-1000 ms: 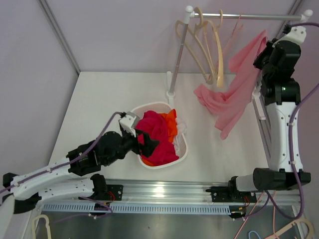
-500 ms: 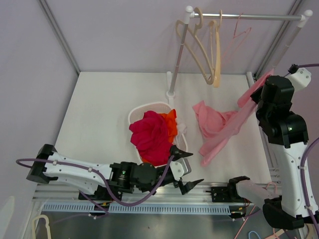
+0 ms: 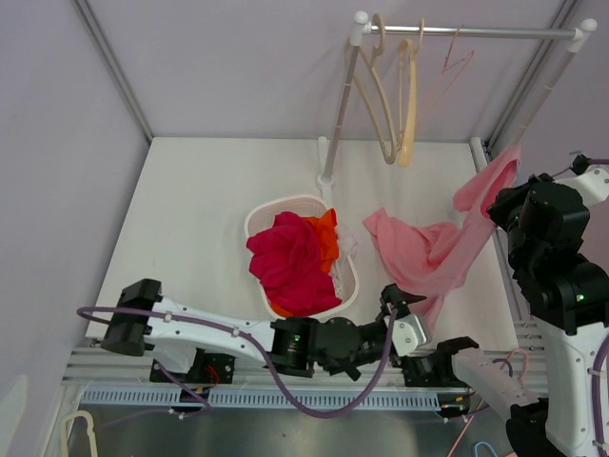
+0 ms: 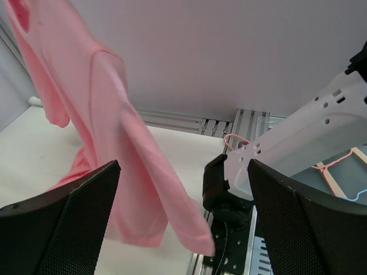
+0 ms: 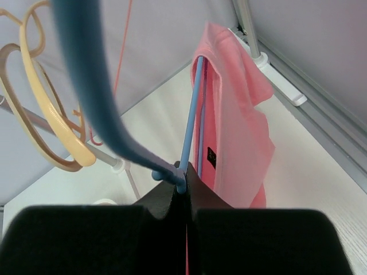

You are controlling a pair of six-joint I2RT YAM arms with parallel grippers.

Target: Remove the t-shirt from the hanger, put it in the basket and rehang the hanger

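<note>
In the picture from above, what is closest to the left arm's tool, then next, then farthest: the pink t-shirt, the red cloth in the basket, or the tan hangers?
From the left tool:
1. pink t-shirt, right beside it, on the right.
2. red cloth, in the basket, left of it.
3. tan hangers, far back, up high.

T-shirt: pink, with a small dark label.
Hanger: blue.
Rail hangers: cream; you'll see a thin red wire hanger too.
Basket: white.
Basket pile: you get crimson cloth and orange cloth.
Table: white.
Left fingers: black, with a fine mesh pattern facing you.
Left arm: white links, black joints.
</note>
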